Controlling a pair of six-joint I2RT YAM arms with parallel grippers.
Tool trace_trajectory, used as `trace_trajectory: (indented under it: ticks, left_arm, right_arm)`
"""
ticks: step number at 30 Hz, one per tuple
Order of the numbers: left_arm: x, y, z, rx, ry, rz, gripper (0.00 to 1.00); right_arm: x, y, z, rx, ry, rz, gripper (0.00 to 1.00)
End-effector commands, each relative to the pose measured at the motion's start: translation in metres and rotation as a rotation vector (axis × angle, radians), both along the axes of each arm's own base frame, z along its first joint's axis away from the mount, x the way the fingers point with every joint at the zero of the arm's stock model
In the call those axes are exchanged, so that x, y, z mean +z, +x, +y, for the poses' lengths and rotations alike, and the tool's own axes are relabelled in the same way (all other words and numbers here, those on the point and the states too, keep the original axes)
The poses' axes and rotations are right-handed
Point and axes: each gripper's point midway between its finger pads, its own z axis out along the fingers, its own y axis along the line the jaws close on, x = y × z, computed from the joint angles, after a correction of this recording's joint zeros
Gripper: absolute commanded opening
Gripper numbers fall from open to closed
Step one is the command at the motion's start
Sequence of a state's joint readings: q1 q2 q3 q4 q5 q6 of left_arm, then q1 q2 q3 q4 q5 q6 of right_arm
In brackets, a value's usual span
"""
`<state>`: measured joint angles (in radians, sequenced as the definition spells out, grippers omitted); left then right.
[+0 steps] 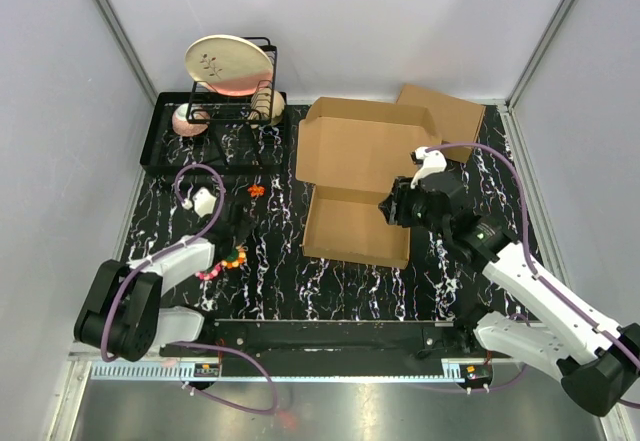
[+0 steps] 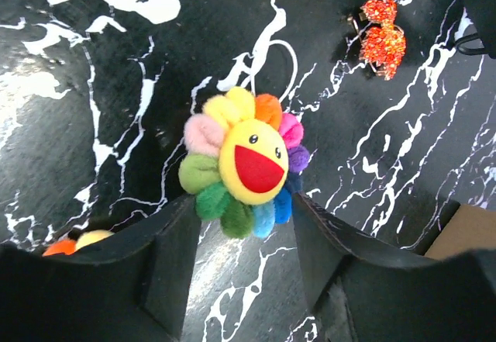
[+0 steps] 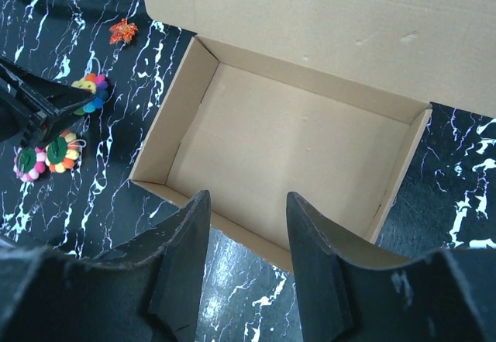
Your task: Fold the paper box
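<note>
Black marble table (image 1: 330,281): box (image 1: 355,226) centre-right, tray walls up, lid open flat on far side. R gripper (image 3: 248,198) over its right side, jaws apart, empty. L gripper (image 2: 244,202) at left, over flower plush (image 2: 246,164), jaws apart, empty.

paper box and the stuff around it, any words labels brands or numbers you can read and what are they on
No text can be read in any view.
paper box: plain brown card, no print.
plate: a faint mark, not legible as letters.
scale strip at the table's near edge: ticks only, any numbers too small to read.
orange tag beside it: too small to read.
</note>
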<state>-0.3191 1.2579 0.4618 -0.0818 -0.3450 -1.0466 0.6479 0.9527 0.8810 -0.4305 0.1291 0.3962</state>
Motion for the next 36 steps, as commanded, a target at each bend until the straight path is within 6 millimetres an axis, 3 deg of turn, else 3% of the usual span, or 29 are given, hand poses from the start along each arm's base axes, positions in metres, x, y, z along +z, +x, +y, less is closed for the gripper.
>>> trace_trajectory:
  ticks: [1, 6, 9, 10, 12, 13, 14, 17, 19, 21, 24, 27, 28, 30, 32, 33, 34, 36]
  left_arm:
    - [0.002, 0.014, -0.005, 0.024, -0.059, -0.063, 0.45]
    - [0.016, 0.013, -0.003, 0.004, -0.048, -0.111, 0.19]
    - [0.042, 0.012, -0.002, -0.019, -0.046, -0.173, 0.06]
    - [0.063, 0.013, -0.003, -0.026, -0.063, -0.236, 0.04]
    - [0.083, 0.006, -0.010, -0.072, -0.082, -0.282, 0.01]
    - [0.111, 0.005, -0.014, -0.094, -0.101, -0.361, 0.01]
    - [0.123, 0.003, -0.017, -0.108, -0.096, -0.394, 0.00]
    - [0.164, -0.007, -0.044, -0.203, -0.119, -0.488, 0.00]
    - [0.183, -0.012, -0.076, -0.296, -0.152, -0.513, 0.00]
    - [0.199, -0.019, -0.111, -0.400, -0.186, -0.553, 0.00]
    - [0.207, -0.021, -0.160, -0.539, -0.220, -0.554, 0.00]
    - [0.195, -0.020, -0.207, -0.673, -0.209, -0.492, 0.09]
    - [0.184, -0.020, -0.226, -0.727, -0.207, -0.454, 0.27]
    - [0.168, -0.022, -0.239, -0.772, -0.177, -0.397, 0.43]
    - [0.153, -0.019, -0.241, -0.767, -0.150, -0.353, 0.62]
    - [0.149, -0.019, -0.236, -0.753, -0.135, -0.349, 0.67]
    - [0.156, -0.016, -0.229, -0.722, -0.118, -0.379, 0.95]
    - [0.174, -0.013, -0.214, -0.682, -0.103, -0.434, 0.99]
  right_arm:
    - [0.011, -0.002, 0.002, 0.021, 0.018, -0.051, 0.50]
    - [0.011, -0.003, 0.000, 0.015, 0.012, -0.048, 0.49]
    - [0.016, -0.003, 0.001, 0.017, 0.026, -0.054, 0.49]
    - [0.023, -0.003, 0.001, 0.020, 0.035, -0.066, 0.49]
    - [0.032, -0.005, 0.000, 0.022, 0.040, -0.079, 0.49]
    - [0.040, -0.005, -0.001, 0.020, 0.048, -0.094, 0.49]
    - [0.044, -0.005, -0.002, 0.016, 0.050, -0.102, 0.49]
    - [0.065, -0.007, -0.006, 0.012, 0.061, -0.141, 0.49]
    - [0.077, -0.007, -0.009, 0.004, 0.064, -0.164, 0.48]
    - [0.083, -0.008, -0.014, -0.007, 0.058, -0.180, 0.49]
    - [0.088, -0.007, -0.020, -0.025, 0.041, -0.190, 0.49]
    - [0.085, -0.008, -0.024, -0.043, 0.024, -0.184, 0.49]
    - [0.083, -0.007, -0.026, -0.051, 0.017, -0.182, 0.49]
    - [0.078, -0.007, -0.030, -0.067, 0.006, -0.171, 0.49]
    - [0.074, -0.007, -0.036, -0.094, -0.015, -0.160, 0.52]
    - [0.073, -0.007, -0.039, -0.110, -0.022, -0.159, 0.53]
    - [0.072, -0.005, -0.046, -0.145, -0.039, -0.167, 0.57]
    - [0.070, -0.002, -0.056, -0.191, -0.065, -0.176, 0.60]
